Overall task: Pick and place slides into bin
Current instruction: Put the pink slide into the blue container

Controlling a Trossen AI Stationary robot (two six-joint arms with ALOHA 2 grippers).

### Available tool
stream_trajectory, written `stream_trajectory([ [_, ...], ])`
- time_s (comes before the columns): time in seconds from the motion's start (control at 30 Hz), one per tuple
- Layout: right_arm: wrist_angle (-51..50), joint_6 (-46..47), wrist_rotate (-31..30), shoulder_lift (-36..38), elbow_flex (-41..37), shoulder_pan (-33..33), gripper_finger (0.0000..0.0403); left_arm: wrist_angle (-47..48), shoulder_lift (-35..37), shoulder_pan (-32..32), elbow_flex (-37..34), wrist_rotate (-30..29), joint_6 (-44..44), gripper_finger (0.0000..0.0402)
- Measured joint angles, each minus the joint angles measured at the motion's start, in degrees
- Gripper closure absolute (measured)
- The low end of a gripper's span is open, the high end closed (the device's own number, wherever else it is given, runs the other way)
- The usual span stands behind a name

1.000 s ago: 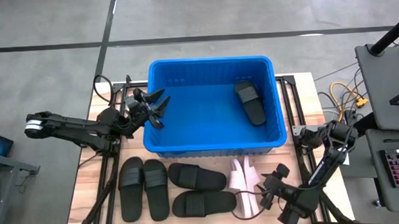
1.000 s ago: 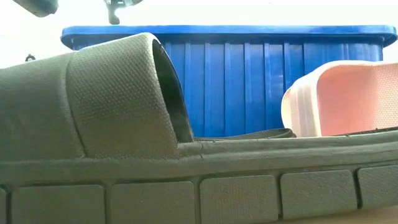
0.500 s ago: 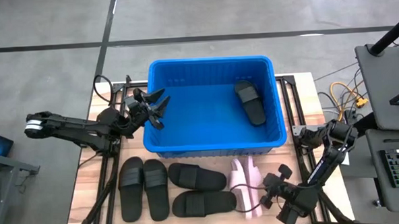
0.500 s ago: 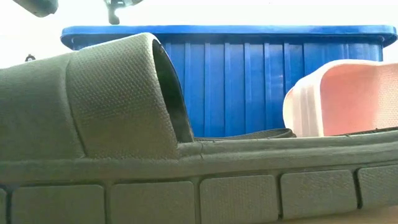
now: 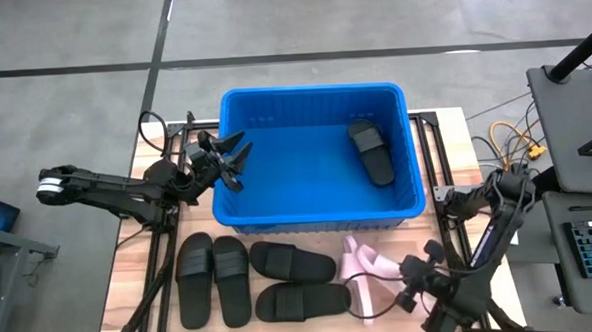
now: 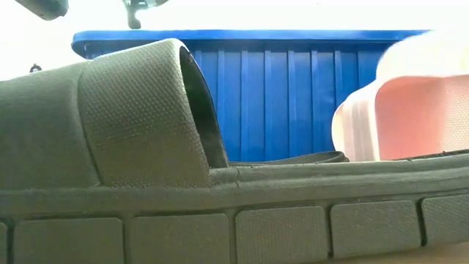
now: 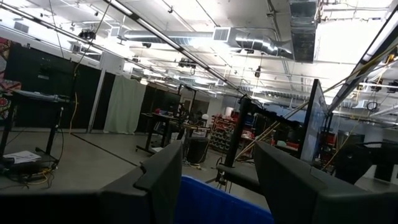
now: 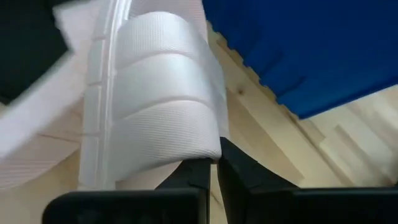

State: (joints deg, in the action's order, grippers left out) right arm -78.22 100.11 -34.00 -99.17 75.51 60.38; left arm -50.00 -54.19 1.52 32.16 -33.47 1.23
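One black slide (image 5: 370, 151) lies in the bin (image 5: 320, 223); four black slides (image 5: 256, 280) and one pink slide (image 5: 364, 275) sit on the worktop (image 5: 130, 258) at six o'clock; right pincer (image 8: 214, 175) clamps a pink strap; left pincer (image 5: 231, 161) spread, empty.

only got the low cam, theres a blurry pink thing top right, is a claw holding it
observer: yes, the right claw is shut on the strap edge of a pale pink slide, at the table's front right.
operator: anything in the bin yet
observer: one black slide lies inside the blue bin, near its right wall.
operator: and the left arm
observer: the left claw hovers open at the bin's left rim, holding nothing.
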Motion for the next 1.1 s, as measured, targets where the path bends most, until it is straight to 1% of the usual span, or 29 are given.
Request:
stream_trajectory([
  [0.13,-6.4,-2.3,-1.0,1.2,7.1,0.0,0.0394,0.0,0.0,0.0,0.0,0.0,0.0,0.0217],
  [0.23,-11.5,-3.9,-3.8,1.6,13.7,-0.1,0.0394,0.0,0.0,0.0,0.0,0.0,0.0,0.0217],
  [0.3,-11.8,-6.6,-7.4,2.3,17.7,-0.2,0.0394,0.0,0.0,0.0,0.0,0.0,0.0,0.0217],
  [0.4,-11.8,-10.3,-15.0,3.9,22.8,-0.8,0.0394,0.0,0.0,0.0,0.0,0.0,0.1,0.0217],
  [0.5,-11.8,-15.1,-20.4,5.3,27.2,-2.3,0.0394,-0.1,0.0,0.0,0.0,0.0,0.1,0.0217],
  [0.63,-11.8,-23.1,-25.9,7.2,31.9,-6.0,0.0394,-0.1,0.0,0.0,0.0,0.0,0.1,0.0217],
  [0.7,-11.8,-27.8,-27.6,8.2,33.9,-8.7,0.0394,-0.1,0.0,0.0,0.0,0.0,0.1,0.0217],
  [0.77,-11.8,-33.3,-27.6,9.0,35.6,-12.3,0.0394,-0.5,0.0,0.0,0.0,0.0,2.9,0.0217],
  [0.87,-11.8,-39.9,-27.4,10.0,37.9,-18.4,0.0394,-1.7,0.0,0.0,0.3,0.0,10.3,0.0217],
  [0.93,-11.8,-43.7,-26.2,10.9,39.0,-23.0,0.0394,-2.1,0.0,0.0,0.3,0.2,11.9,0.0217],
  [1.0,-11.8,-47.7,-23.2,11.7,39.7,-28.2,0.0394,-1.9,0.0,0.0,0.3,0.9,12.0,0.0217],
  [1.1,-11.8,-52.8,-16.8,12.0,40.3,-37.0,0.0394,-0.4,0.0,0.1,0.1,2.6,12.0,0.0217],
])
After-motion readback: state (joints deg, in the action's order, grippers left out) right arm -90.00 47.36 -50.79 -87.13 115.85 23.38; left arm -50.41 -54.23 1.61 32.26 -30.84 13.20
